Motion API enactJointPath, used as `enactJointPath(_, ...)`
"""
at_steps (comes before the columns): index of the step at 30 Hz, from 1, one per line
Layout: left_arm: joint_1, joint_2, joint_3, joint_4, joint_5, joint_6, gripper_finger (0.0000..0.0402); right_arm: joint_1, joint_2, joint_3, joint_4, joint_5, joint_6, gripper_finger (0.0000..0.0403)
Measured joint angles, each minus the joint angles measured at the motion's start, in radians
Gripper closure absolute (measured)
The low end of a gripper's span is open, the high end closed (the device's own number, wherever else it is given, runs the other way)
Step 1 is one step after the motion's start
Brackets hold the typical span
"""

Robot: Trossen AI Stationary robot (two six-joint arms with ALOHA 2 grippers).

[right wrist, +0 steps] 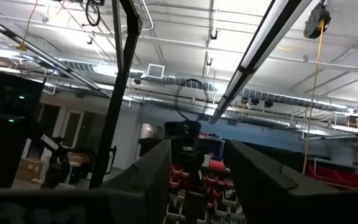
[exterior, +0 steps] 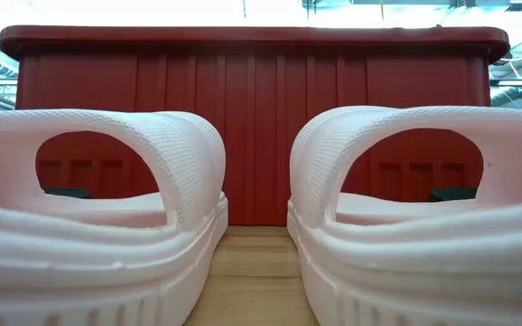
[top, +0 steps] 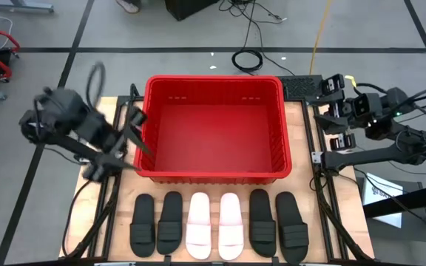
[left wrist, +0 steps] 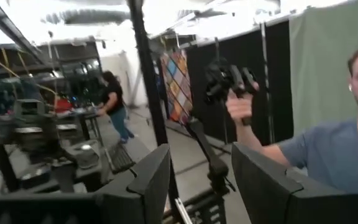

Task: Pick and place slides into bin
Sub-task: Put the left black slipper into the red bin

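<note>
Six slides (top: 214, 223) lined near the empty bin (top: 214, 171) for picking; left gripper (top: 133, 140) and right gripper (top: 330, 111) both part open, empty

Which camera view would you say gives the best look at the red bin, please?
The high view: it shows the whole red bin, its rim, its bare inside and the six slides lined up in front. The low view shows only one ribbed wall behind two white slides. Neither wrist view shows it.

The floor (top: 161, 33) is grey with dark lines. Long lights (right wrist: 272, 31) and pipes (right wrist: 104, 68) hang overhead. Black curtains (left wrist: 241, 74) stand behind a person (left wrist: 340, 143).
</note>
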Motion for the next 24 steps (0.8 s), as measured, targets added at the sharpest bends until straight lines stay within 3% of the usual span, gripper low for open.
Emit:
enactJointPath(7,-0.279,0.110,0.032,0.025,-0.094,0.055,0.0222,0.000,0.011,0.000,-0.047,0.000,0.004,0.0250)
enactJointPath(16,-0.567,0.219,0.032,-0.059,-0.565,0.067,0.0222,0.030,0.058,0.000,-0.103,-0.026,0.006,0.0250)
enactJointPath(24,-0.713,0.344,0.032,-0.110,-0.815,-0.058,0.0222,0.079,0.118,0.000,-0.109,-0.020,-0.020,0.0250)
